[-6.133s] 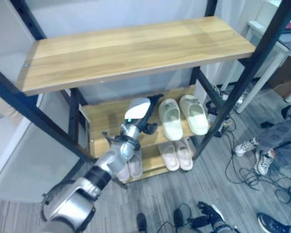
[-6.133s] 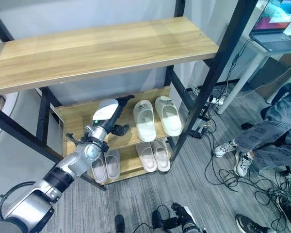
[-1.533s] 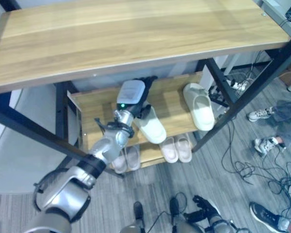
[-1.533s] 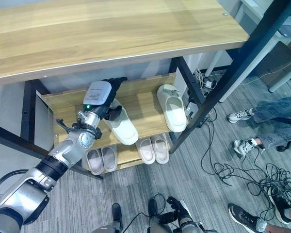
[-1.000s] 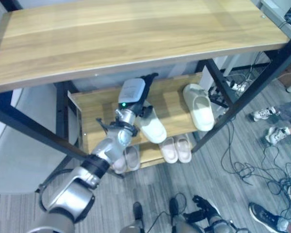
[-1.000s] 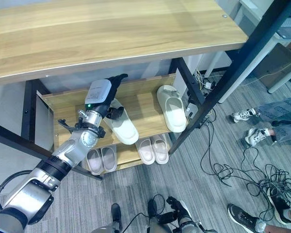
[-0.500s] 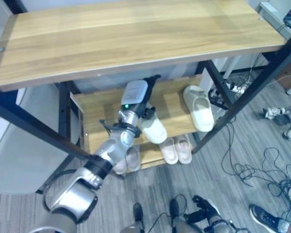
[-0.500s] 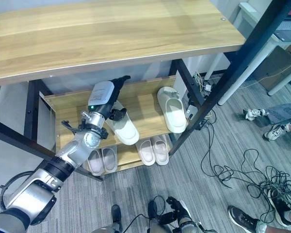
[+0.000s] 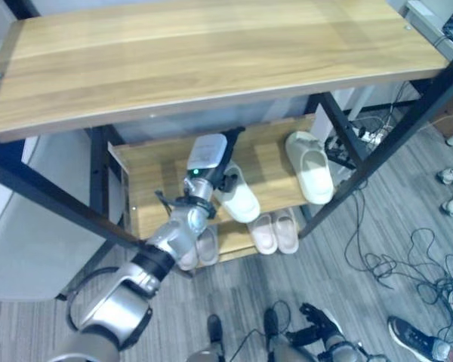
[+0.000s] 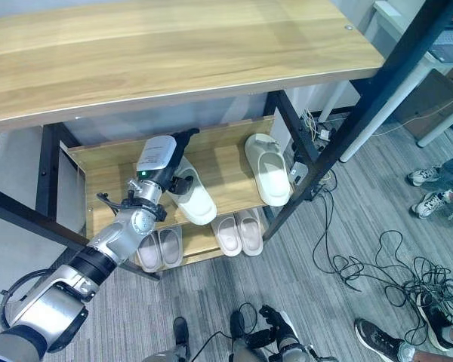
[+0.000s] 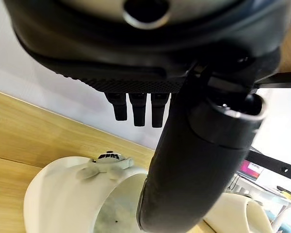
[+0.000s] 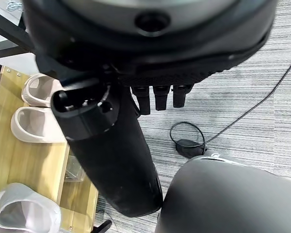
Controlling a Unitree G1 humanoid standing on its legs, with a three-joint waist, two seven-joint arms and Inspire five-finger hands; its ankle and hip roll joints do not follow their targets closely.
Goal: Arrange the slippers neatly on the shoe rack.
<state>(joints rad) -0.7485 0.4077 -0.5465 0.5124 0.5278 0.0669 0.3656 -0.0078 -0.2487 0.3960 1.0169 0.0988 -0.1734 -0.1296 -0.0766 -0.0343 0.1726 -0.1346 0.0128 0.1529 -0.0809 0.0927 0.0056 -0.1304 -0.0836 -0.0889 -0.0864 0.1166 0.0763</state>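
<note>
Left hand [image 9: 211,162] lower beside cream slipper [image 9: 238,197], bare shelf [image 9: 147,197] leftward

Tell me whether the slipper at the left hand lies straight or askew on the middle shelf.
Askew. The slipper angles across the shelf, heel toward the front right, unlike the straighter right slipper. The left hand is at its toe.

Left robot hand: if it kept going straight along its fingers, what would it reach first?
Probably the wall behind the middle shelf: the left robot hand points past the toe of the cream slipper beside it. Depth is unclear.
</note>
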